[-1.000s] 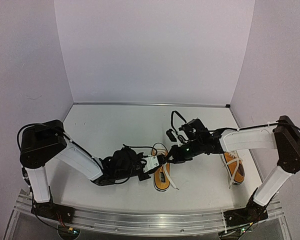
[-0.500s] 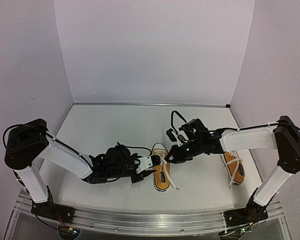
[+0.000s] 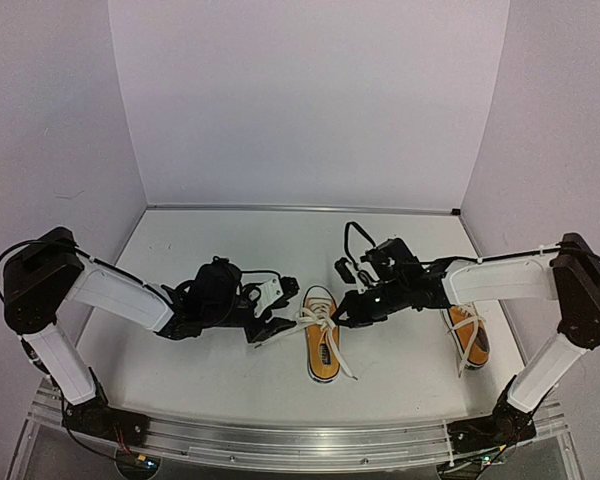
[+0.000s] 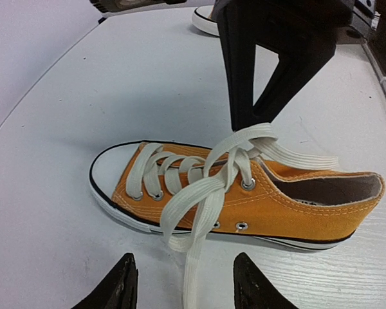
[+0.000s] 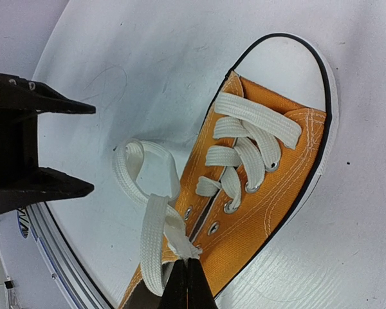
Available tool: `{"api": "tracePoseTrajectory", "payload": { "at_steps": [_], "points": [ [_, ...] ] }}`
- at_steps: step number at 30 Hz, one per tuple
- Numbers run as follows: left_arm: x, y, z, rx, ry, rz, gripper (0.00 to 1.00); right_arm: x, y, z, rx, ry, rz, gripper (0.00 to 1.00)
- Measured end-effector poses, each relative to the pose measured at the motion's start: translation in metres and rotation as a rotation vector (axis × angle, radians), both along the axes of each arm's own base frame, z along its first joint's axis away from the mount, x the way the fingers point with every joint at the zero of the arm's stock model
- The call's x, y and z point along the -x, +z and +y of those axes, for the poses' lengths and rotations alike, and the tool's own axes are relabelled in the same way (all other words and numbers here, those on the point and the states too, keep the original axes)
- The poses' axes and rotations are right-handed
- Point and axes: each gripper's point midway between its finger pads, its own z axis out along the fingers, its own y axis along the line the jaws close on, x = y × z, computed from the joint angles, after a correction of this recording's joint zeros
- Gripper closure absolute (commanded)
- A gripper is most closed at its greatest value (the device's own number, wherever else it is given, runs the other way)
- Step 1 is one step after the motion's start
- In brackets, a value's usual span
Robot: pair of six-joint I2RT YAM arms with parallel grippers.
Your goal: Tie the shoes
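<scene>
Right gripper [image 5: 186,280]: fingers pinched tight on the white lace [image 5: 153,235], a loop standing beside the top eyelets. Left gripper [image 4: 183,288]: jaws wide, nothing held; a loose lace end trails between its fingertips, bottom centre of the left wrist view. Orange shoe [image 3: 323,348] sits lower centre of the top view; second shoe [image 3: 467,338] at far right, laces loose. Judgement: keep the right pinch steady with light tension, and close the left squarely on the flat free end, clear of the eyelets.
</scene>
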Motion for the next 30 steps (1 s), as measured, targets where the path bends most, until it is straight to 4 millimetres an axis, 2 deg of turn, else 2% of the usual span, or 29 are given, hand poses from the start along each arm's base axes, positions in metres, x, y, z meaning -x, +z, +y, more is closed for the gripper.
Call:
{"api": "tracePoseTrajectory", "payload": {
  "at_steps": [12,15,18,21,24,30],
  "points": [
    [-0.006,-0.011,-0.028,-0.022,-0.083,0.037,0.51,0.0,0.002,0.0,-0.003,-0.001,-0.004,1.0],
    [-0.007,-0.014,-0.031,-0.034,-0.094,0.041,0.62,0.0,0.001,0.0,-0.001,-0.002,-0.004,1.0],
    [-0.006,-0.017,-0.032,-0.044,-0.112,0.045,0.81,0.0,0.002,-0.001,-0.001,-0.003,-0.006,1.0],
    [-0.003,-0.019,-0.032,-0.05,-0.124,0.051,0.94,0.001,0.003,-0.004,0.001,-0.007,-0.01,1.0],
    [-0.002,-0.022,-0.03,-0.063,-0.131,0.053,1.0,0.001,0.004,-0.006,0.003,-0.014,-0.019,1.0],
    [0.0,-0.026,-0.028,-0.084,-0.133,0.06,1.0,0.002,0.005,-0.012,0.011,-0.029,-0.033,1.0]
  ]
}}
